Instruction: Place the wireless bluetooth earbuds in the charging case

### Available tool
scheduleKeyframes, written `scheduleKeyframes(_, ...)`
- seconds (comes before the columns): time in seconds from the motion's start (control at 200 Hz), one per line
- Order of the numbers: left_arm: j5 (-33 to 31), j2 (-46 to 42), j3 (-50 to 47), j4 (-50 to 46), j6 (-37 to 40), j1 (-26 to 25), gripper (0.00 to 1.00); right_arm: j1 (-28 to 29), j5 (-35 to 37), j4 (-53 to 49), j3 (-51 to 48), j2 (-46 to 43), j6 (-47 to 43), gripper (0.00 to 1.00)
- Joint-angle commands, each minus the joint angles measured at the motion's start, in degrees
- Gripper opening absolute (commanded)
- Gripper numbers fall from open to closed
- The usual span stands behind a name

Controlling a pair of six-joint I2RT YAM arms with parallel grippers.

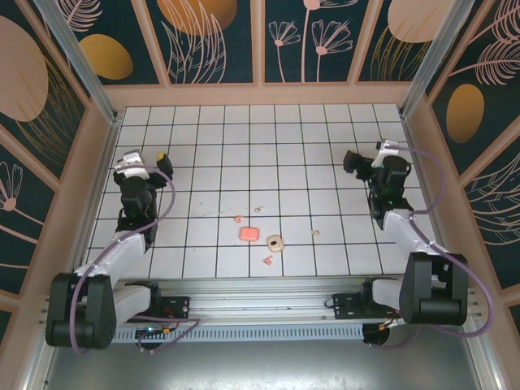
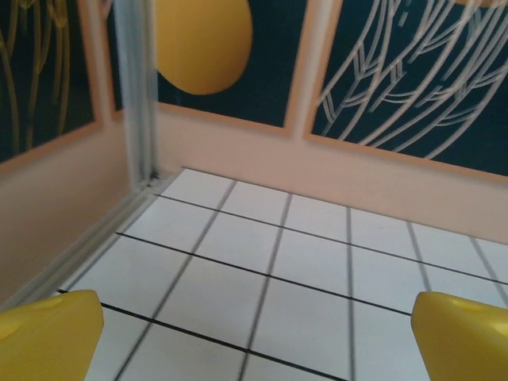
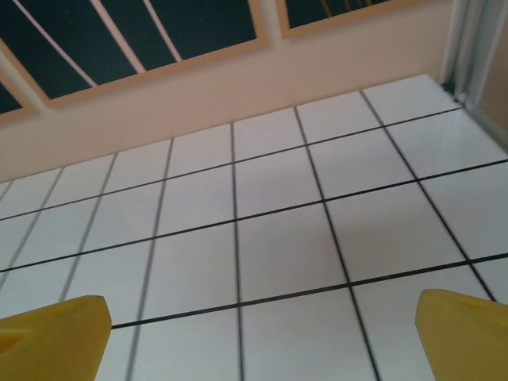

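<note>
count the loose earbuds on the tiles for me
4: pink earbud up-left of the pink case; second pink earbud below the cream case; cream earbud above the cases; second cream earbud to their right. More could sit hidden inside the cases.

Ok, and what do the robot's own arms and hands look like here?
The left arm and right arm match: bulky black joint housings, white links between them, and a lavender cable looping along each. The left hand and right hand both end in blunt yellow fingers.
</note>
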Motion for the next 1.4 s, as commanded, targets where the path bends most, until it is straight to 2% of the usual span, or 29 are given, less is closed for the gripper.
scheduleKeyframes(0.0,8.07,-3.27,3.07,-18.82,-5.83,-0.21,0.96,3.70,0.95,-28.39,6.60,-0.85,4.61,0.99)
scheduleKeyframes(0.16,13.59,-3.98,8.19,-31.79,-8.56,-1.62,0.86,12.17,0.83,-43.19,12.52,-0.54,9.51,0.99)
scheduleKeyframes(0.35,15.81,-1.04,12.72,-42.66,-11.53,-4.58,0.83,24.15,-0.73,-52.60,15.45,0.18,17.47,0.99)
scheduleKeyframes(0.536,18.24,2.45,12.90,-46.19,-13.75,-5.47,0.74,35.28,-6.21,-51.95,13.30,1.80,27.04,0.80)
scheduleKeyframes(0.651,19.46,3.98,12.48,-46.95,-14.05,-5.61,0.74,41.20,-4.45,-53.13,13.82,5.07,28.86,0.73)
scheduleKeyframes(0.826,21.57,7.26,12.87,-47.68,-14.07,-5.66,0.72,47.05,-0.04,-57.40,17.35,12.35,28.00,0.69)
scheduleKeyframes(0.886,22.36,7.79,12.93,-47.63,-14.01,-5.62,0.68,48.56,-0.01,-57.29,17.34,14.03,27.89,0.65)
scheduleKeyframes(0.986,22.67,7.95,12.47,-47.39,-14.62,-5.79,0.67,50.76,-0.41,-56.29,17.38,16.18,27.57,0.64)
scheduleKeyframes(1.396,23.12,8.41,12.49,-47.12,-15.43,-5.93,0.67,54.32,1.87,-58.47,23.25,24.54,22.51,0.64)
